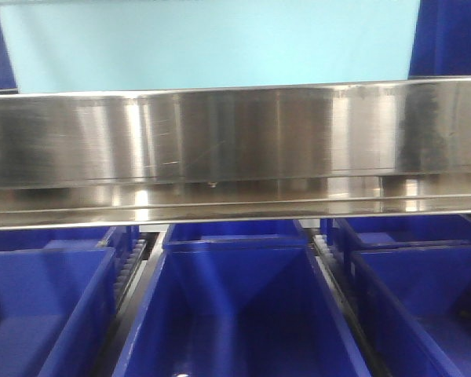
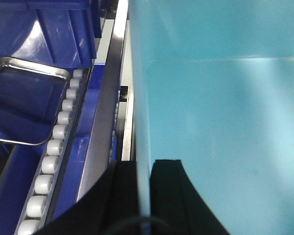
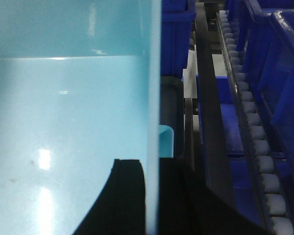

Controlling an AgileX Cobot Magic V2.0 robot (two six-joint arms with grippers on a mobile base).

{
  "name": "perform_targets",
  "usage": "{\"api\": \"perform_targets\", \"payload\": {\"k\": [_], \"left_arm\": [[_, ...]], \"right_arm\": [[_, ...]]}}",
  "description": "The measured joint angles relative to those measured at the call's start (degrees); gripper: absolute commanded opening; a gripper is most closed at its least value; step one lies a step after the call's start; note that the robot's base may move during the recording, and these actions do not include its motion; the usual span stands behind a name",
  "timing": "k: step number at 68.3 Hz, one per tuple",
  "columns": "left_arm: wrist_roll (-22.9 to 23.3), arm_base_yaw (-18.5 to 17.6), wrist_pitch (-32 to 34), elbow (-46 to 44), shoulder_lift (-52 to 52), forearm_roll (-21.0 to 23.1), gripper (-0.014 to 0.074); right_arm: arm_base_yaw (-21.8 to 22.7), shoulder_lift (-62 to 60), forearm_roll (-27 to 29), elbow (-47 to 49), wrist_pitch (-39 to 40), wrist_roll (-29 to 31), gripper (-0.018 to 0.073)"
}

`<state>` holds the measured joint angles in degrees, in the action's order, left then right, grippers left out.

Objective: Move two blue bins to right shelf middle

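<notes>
Centrally, pale-blue bin (image 1: 212,43) above rail (image 1: 235,133)

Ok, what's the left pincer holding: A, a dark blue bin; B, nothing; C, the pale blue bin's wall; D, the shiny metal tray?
C: the left pincer has a black finger on either side of the pale blue plastic bin wall.

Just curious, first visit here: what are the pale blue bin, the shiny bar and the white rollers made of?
Pale blue bin: probably plastic, smooth and glossy, with soft glints. Shiny bar: brushed metal, likely stainless steel, given streaky reflections. White rollers: seemingly plastic, slightly glossy.
</notes>
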<state>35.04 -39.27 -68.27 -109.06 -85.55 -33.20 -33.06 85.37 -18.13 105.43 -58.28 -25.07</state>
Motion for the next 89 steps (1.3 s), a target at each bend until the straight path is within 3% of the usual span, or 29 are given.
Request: {"api": "perform_targets", "payload": {"k": [89], "left_arm": [[0.00,0.00,0.15,0.00,0.00,-0.48,-0.0111]], "right_arm": [[0.00,0.00,0.00,0.00,0.10,0.00,-0.0162]]}}
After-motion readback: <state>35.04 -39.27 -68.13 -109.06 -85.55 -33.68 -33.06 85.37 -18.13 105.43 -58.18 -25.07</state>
